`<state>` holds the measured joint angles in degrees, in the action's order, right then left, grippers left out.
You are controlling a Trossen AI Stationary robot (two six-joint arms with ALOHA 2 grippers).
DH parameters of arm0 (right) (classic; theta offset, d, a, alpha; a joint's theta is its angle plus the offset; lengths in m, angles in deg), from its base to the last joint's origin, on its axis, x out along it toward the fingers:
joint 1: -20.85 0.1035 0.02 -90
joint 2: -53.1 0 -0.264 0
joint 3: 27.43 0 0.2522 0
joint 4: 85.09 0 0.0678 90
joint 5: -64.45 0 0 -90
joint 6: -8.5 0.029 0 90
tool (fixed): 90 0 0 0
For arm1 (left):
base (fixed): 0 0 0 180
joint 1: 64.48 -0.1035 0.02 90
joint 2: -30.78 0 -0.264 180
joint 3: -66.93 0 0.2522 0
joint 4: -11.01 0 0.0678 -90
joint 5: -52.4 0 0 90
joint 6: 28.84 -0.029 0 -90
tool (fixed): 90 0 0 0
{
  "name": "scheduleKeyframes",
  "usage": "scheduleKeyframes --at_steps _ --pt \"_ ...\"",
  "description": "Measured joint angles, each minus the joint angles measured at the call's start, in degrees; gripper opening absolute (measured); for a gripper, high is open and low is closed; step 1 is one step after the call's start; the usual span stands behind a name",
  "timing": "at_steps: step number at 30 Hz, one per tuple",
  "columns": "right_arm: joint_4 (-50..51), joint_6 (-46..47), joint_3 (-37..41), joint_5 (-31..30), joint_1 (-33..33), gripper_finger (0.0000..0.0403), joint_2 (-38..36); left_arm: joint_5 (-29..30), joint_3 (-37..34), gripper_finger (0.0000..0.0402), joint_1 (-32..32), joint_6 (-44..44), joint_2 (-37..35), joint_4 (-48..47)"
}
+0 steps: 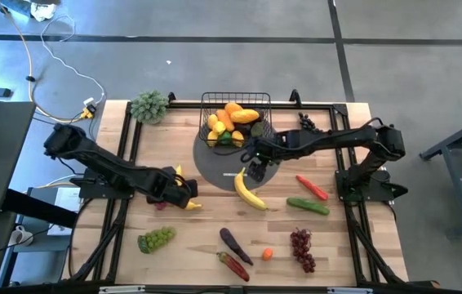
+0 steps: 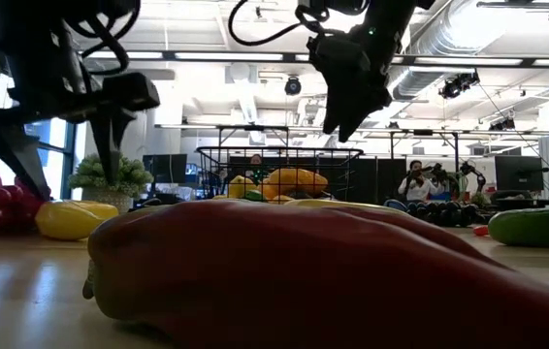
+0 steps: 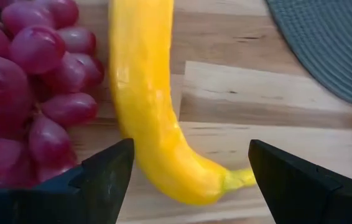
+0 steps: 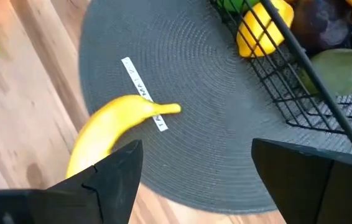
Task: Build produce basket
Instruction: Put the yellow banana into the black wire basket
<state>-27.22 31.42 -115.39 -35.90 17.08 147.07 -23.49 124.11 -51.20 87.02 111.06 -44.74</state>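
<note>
Left claw (image 3: 188, 171) spread over a banana (image 3: 148, 106), its tip pointing between the fingers.

White tag (image 4: 143, 93) on grey mat (image 4: 194, 155) — print unreadable.

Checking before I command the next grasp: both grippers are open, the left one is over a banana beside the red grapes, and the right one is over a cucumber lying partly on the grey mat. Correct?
Not quite. The right gripper is open over a banana lying partly on the grey mat, not a cucumber, as the right wrist view shows. The cucumber lies off the mat. The rest is right.
</note>
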Motion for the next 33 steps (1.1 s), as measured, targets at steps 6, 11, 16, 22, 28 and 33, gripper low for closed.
scheduleKeyframes --at_steps 6,11,16,22,28,33 --pt "1.56 -1.31 0.00 0.01 -0.67 0.0281 0.00 -0.72 0.20 0.0305 0.00 2.44 2.61 -0.02" --pt "2.49 -2.02 0.00 0.01 -0.74 0.0281 0.00 -1.04 0.20 0.0305 -0.02 3.15 4.02 0.04" --pt "2.75 -2.88 0.00 0.03 -0.74 0.0281 0.00 -1.04 0.20 0.0305 -0.71 4.00 5.84 0.02" --pt "3.22 -3.89 0.00 0.03 -0.74 0.0281 0.00 -1.50 0.20 0.0305 -1.77 4.00 8.53 0.09" --pt "4.50 -3.67 0.00 0.03 -0.74 0.0281 0.00 -1.68 0.20 0.0273 -1.73 2.23 9.15 1.91" --pt "6.26 -2.38 0.00 0.03 -0.74 0.0281 0.00 -1.65 0.20 0.0212 -1.73 -0.77 9.15 1.91"
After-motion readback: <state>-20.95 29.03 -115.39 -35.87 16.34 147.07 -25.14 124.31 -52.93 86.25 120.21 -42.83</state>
